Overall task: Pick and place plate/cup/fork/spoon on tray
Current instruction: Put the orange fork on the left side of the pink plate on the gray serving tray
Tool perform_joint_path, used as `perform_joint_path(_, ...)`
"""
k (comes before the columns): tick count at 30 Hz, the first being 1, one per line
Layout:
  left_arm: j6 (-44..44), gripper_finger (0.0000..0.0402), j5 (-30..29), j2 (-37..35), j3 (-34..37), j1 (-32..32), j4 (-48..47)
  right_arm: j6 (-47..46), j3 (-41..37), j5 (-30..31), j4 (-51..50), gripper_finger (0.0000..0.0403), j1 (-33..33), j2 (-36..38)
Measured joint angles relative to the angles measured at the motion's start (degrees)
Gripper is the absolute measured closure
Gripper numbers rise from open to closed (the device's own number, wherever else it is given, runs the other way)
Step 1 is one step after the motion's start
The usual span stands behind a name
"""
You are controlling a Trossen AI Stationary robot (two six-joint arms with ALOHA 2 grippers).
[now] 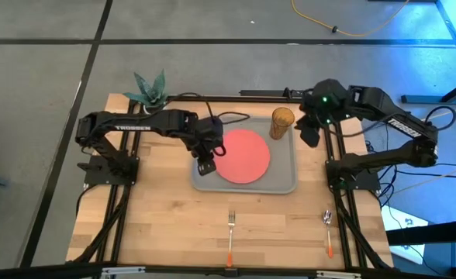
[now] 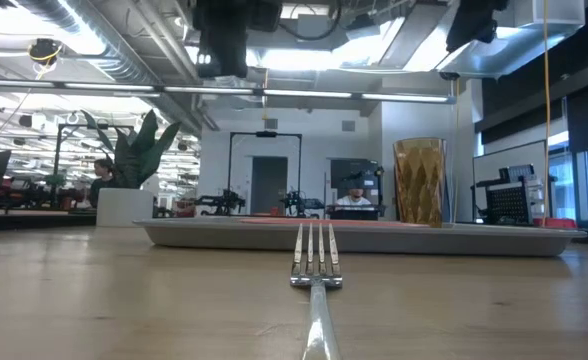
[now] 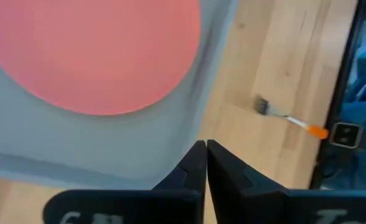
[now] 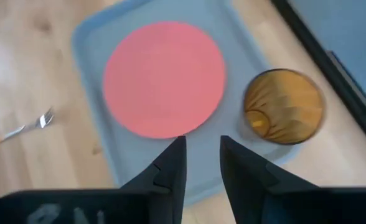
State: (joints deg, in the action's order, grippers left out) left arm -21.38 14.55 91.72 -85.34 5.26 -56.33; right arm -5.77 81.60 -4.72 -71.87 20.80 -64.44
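Now plate [image 1: 242,155] on tray [image 1: 284,183], just beside left hand [image 1: 206,165]

Grey tray [image 1: 284,184] is set at table centre. Coral plate [image 1: 241,155] lies flat in its middle; amber cup [image 1: 281,122] stands upright at the tray's 1 o'clock corner. Fork [image 1: 230,232] (orange handle) is laid at 6 o'clock of the tray, spoon [image 1: 329,230] at 4 o'clock, both off-tray.

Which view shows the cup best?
The low view: the cup stands in full side profile on the tray. The high and right wrist views show it only from above, near the tray's corner. The left wrist view misses it.
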Motion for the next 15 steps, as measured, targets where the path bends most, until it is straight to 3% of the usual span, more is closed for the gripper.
perform_joint_path(6, -17.0, 0.0357, -3.3, 0.7, 0.1, -4.6, -1.5, -3.6, 0.0, 2.0, -0.2, 0.0325, -7.0, 1.4)
perform_joint_path(15, -40.2, 0.0356, -6.9, 0.9, 0.2, -15.5, 3.9, -7.4, 0.0, 3.1, 0.2, 0.0334, -13.0, 3.8)
